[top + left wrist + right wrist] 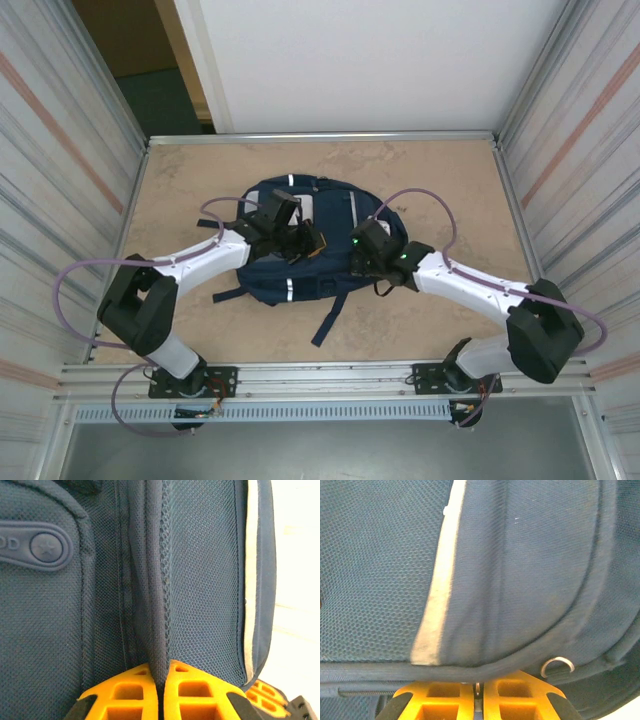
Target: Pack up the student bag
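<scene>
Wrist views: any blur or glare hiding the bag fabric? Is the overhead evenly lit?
Left wrist: the student bag weave is sharp, but the table at right is blown out white. Right wrist: mesh at left crisp, fabric softer toward the right, no glare. Top external: even light, no harsh shadows.

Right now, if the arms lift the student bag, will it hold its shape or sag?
Probably sags: the left claw pinches a thin mesh fold that creases easily, so the student bag looks soft, not stiff. It lies thick and filled out on the table, so it is likely not near empty. The loose straps would likely dangle and drag.
</scene>
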Available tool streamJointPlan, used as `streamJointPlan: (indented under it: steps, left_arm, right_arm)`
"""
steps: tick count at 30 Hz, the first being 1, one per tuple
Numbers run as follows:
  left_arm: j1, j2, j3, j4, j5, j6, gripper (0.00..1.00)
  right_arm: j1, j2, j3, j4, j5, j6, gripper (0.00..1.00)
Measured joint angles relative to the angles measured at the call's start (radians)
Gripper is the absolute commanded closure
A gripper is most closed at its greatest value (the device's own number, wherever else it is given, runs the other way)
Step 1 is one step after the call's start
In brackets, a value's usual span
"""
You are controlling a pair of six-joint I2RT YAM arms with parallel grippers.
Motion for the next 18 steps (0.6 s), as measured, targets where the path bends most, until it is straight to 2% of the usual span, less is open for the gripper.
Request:
streamJointPlan:
  steps: [4,7,11,18]
  left_arm:
    - [0.021,-0.02,-0.011,-0.034,0.001,0.035,1.0]
    - [0.039,-0.021,-0.01,-0.059,0.023,0.075,1.0]
    - [0.058,-0.019,0.013,-0.11,0.055,0.113,1.0]
    - [0.066,-0.019,0.024,-0.145,0.047,0.131,1.0]
  right_arm:
    - [-0.097,-0.034,-0.012,-0.013,-0.156,-0.132,1.0]
    - [-0.126,-0.042,-0.012,-0.024,-0.227,-0.209,1.0]
    - [-0.135,-0.052,-0.012,-0.029,-0.278,-0.269,1.0]
    - [-0.132,-0.054,-0.014,-0.023,-0.321,-0.296,1.0]
